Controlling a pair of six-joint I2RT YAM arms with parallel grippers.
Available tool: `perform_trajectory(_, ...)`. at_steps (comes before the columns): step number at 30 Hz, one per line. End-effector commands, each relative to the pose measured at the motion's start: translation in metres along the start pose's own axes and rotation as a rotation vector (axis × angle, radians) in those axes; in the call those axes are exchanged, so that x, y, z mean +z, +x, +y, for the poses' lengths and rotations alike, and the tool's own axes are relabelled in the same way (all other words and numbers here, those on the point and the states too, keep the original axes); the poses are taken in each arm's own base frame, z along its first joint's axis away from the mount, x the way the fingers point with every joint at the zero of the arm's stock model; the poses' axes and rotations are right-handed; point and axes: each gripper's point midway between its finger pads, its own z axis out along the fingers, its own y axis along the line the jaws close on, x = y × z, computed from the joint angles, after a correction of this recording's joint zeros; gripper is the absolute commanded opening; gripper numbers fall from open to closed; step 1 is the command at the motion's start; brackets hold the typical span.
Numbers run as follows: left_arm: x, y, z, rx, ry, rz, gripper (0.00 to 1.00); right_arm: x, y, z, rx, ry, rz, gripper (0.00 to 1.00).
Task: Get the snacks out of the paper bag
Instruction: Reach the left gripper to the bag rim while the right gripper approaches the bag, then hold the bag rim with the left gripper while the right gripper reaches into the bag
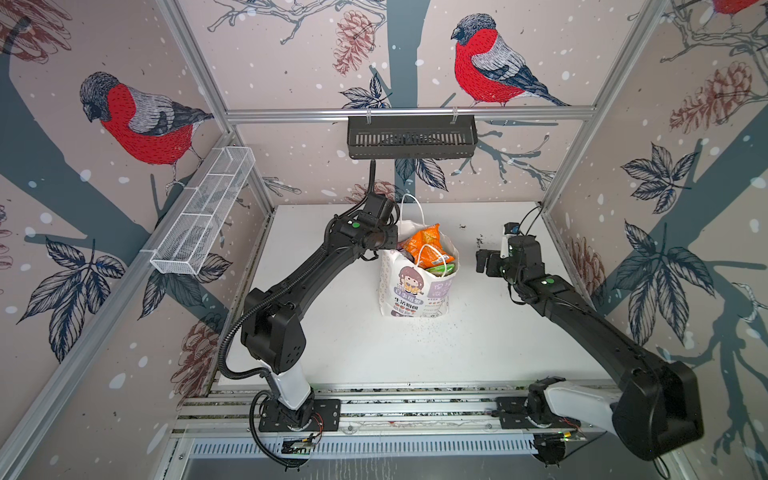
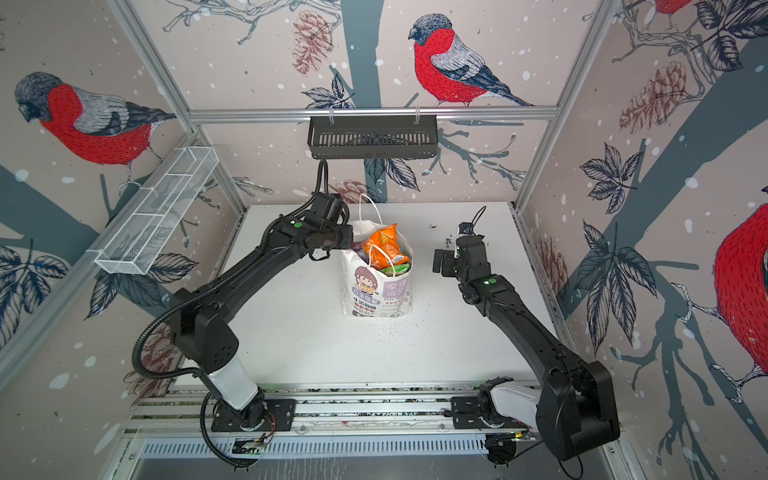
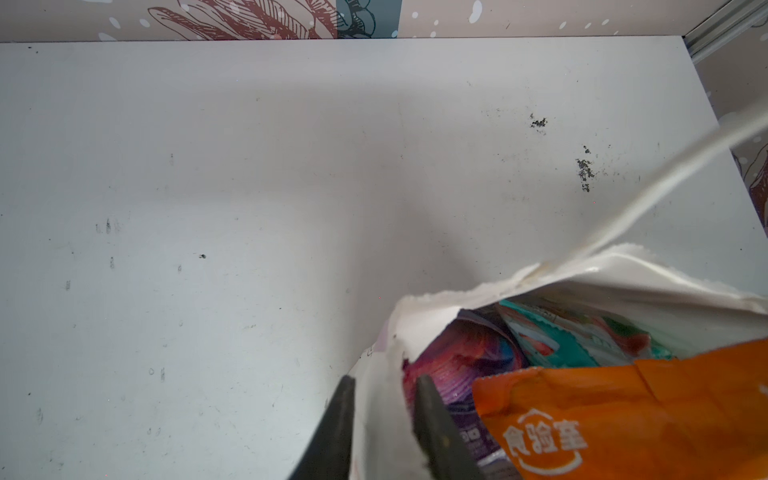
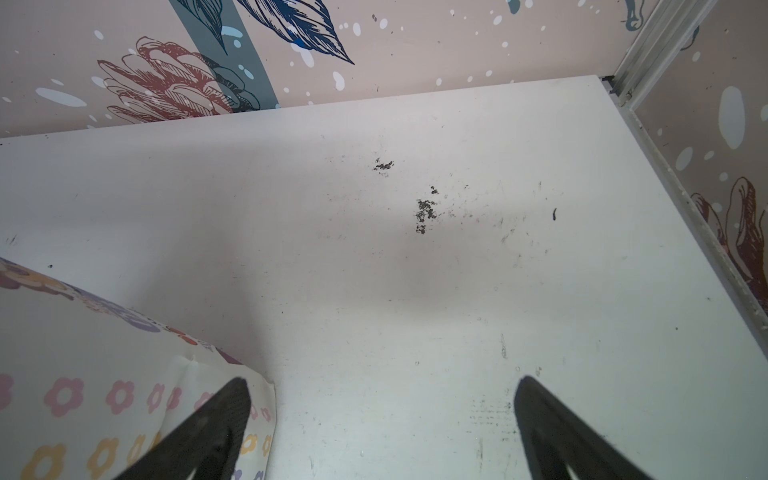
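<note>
The white paper bag stands upright mid-table, with snacks filling its mouth. An orange packet sticks out on top, and a green packet lies under the near handle. In the left wrist view a purple packet and a teal-white one lie deeper inside. My left gripper is closing on the bag's left rim, one finger outside and one inside. My right gripper hangs open and empty to the right of the bag.
A black slotted basket hangs on the rear rail and a white mesh basket on the left rail. The white table carries dark specks at the back right. A cord handle rises beside the left wrist.
</note>
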Motion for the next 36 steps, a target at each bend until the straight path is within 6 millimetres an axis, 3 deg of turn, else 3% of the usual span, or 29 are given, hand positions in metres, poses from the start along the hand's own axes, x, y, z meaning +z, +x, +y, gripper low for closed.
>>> perform_trajectory(1, 0.003, 0.001, 0.003, 0.002, -0.024, 0.018, 0.07, -0.001, -0.004, -0.002, 0.001, 0.014, -0.011, 1.00)
perform_trajectory(3, 0.003, -0.002, 0.005, 0.001, -0.039, 0.016, 0.00, -0.002, -0.004, -0.002, 0.000, 0.015, -0.013, 1.00)
perform_trajectory(12, -0.011, -0.036, 0.011, 0.007, -0.097, -0.102, 0.00, -0.004, -0.008, 0.006, 0.002, -0.016, -0.029, 1.00)
perform_trajectory(16, -0.023, -0.061, 0.025, 0.021, -0.189, -0.228, 0.00, -0.008, -0.016, 0.017, 0.001, -0.060, -0.046, 1.00)
perform_trajectory(22, -0.032, -0.085, 0.030, 0.023, -0.214, -0.302, 0.00, -0.013, -0.028, 0.038, -0.020, -0.110, -0.064, 1.00)
perform_trajectory(30, -0.038, -0.098, 0.047, -0.025, -0.216, -0.333, 0.00, -0.031, -0.059, 0.098, -0.065, -0.278, -0.098, 1.00)
perform_trajectory(36, -0.043, -0.095, 0.044, -0.036, -0.178, -0.345, 0.00, -0.049, -0.082, 0.144, -0.042, -0.459, -0.110, 1.00)
